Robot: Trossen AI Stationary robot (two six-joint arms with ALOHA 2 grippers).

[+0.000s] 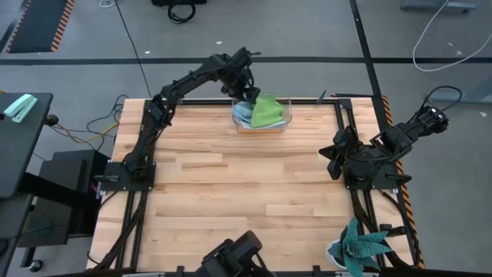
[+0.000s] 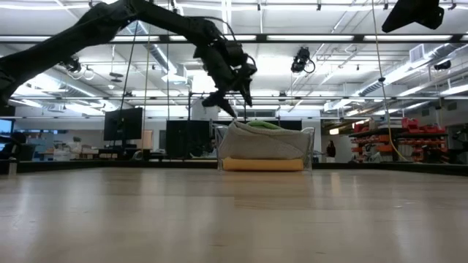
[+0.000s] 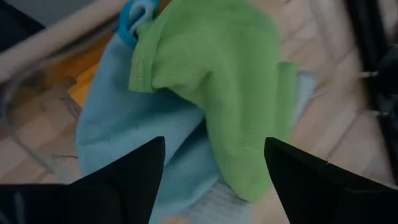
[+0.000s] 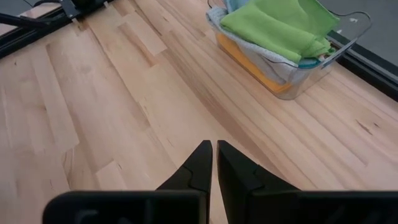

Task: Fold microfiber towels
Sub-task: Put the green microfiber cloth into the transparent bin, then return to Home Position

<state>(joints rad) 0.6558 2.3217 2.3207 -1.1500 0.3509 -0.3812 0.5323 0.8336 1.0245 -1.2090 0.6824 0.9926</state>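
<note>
Left end effector (image 3: pixel 214 165) open above lime green towel (image 3: pixel 230 81), draped across box (image 4: pixel 311 71)

- no lettering, label, brand, number or sign can be read in any view; the towels, the box and both arms show plain surfaces
- shelving far across the room in the low view is too small to show any writing

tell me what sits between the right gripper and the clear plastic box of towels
Only bare wooden table between right gripper and clear plastic box, per right wrist view.
</note>
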